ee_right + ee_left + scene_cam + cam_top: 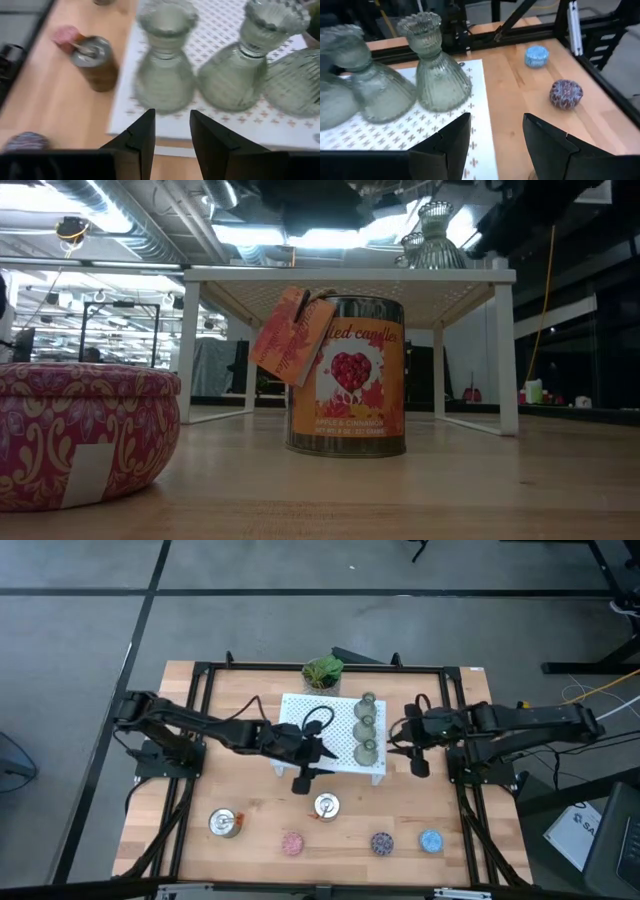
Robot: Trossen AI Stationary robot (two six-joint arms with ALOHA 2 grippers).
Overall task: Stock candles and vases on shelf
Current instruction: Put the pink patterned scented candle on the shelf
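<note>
On the shelf all three vases stood in a row along its right side, while five candles lay on the tabletop in front: two silver tins, then pink, dark blue-purple and light blue. The left hand hovered over the shelf's front edge and the right hand just beside its right end, each with fingers parted and nothing held. Judged next step a candle pick: left hand best dropped straight onto the nearest tin, gripped across its round wall, then set on the bare left half, clear of the vases.
</note>
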